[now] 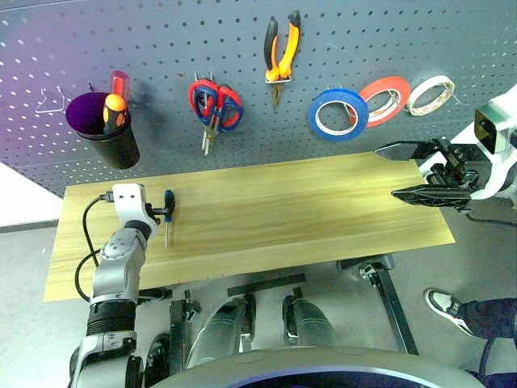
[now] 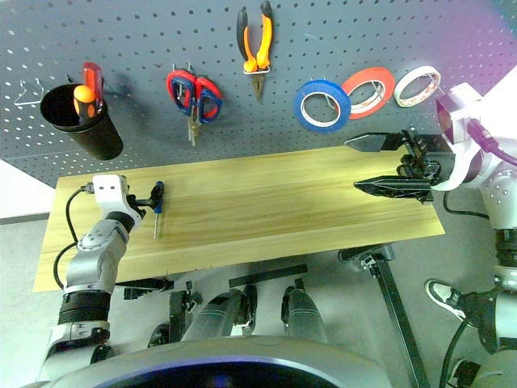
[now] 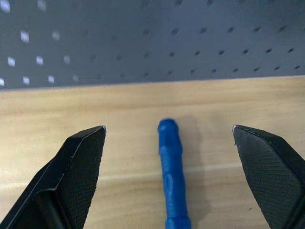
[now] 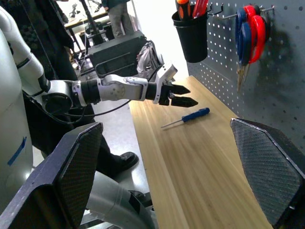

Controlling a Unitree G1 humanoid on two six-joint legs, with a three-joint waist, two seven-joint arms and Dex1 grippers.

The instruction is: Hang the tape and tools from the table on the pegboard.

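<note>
grey floor under the bench; beyond, a dark cart and bright daylight.

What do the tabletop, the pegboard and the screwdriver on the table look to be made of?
Table: light yellowish wood, matte, with visible grain and plank lines. Pegboard: dark grey panel with regular rows of holes, probably painted metal. Screwdriver: glossy blue handle, likely plastic, with a thin silvery metal shaft.

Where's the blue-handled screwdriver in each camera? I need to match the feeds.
Left eye: blue-handled screwdriver on the table's left end, beside the left gripper.
Right eye: same spot.
Left wrist: handle between the open fingers.
Right wrist: lying below the left gripper.
Shared landmark: the pegboard.
</note>
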